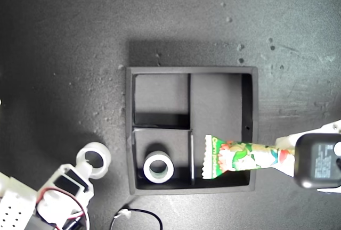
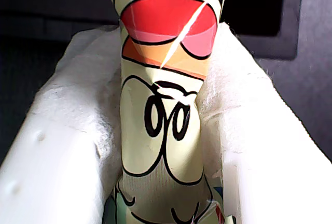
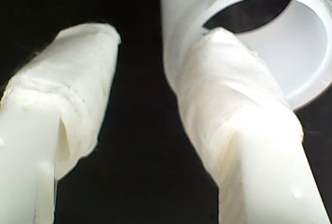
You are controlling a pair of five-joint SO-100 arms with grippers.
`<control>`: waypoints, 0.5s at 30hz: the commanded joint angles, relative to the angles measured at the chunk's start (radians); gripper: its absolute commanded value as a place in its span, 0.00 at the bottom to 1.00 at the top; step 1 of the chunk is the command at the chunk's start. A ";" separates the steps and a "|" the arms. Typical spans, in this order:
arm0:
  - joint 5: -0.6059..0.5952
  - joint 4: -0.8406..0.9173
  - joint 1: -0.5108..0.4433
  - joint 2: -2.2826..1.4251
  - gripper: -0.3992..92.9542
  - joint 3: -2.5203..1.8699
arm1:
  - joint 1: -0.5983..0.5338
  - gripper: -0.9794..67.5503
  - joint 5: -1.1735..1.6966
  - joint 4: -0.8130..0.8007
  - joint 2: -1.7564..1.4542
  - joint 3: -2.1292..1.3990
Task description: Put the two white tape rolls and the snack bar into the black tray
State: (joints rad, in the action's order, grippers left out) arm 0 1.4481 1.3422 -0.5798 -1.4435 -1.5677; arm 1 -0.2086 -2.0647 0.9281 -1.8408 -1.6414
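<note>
Bar [image 1: 242,158]: light, crinkly foil; our first gripper [image 2: 166,146] pinches one end, over the tray [image 1: 250,113].
Roll [image 1: 94,159]: stiff ring; our second gripper [image 3: 148,105] gapes, one finger seemingly through it.

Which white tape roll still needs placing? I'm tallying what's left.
The tape roll on the table, outside the black tray at my second gripper; the other tape roll already lies in a small tray compartment.

Black tray [image 1: 250,129]; white tape rolls [image 1: 159,167] [image 1: 94,159]; green-yellow-red cartoon-print snack bar [image 1: 242,158].
</note>
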 commanded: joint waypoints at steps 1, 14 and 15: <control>-0.014 -0.009 0.021 0.017 0.11 0.037 | 0.014 0.01 1.305 -0.031 0.000 0.015; -0.043 -0.011 0.066 0.209 0.12 0.138 | -0.034 0.01 1.304 -0.026 0.000 0.017; -0.048 -0.011 0.069 0.229 0.12 0.153 | -0.037 0.01 1.304 -0.026 0.000 0.015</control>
State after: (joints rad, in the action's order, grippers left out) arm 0 1.4189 1.3284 -0.5200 -1.2364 -1.4788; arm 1 -0.2332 -2.0647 0.9189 -1.8346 -1.6414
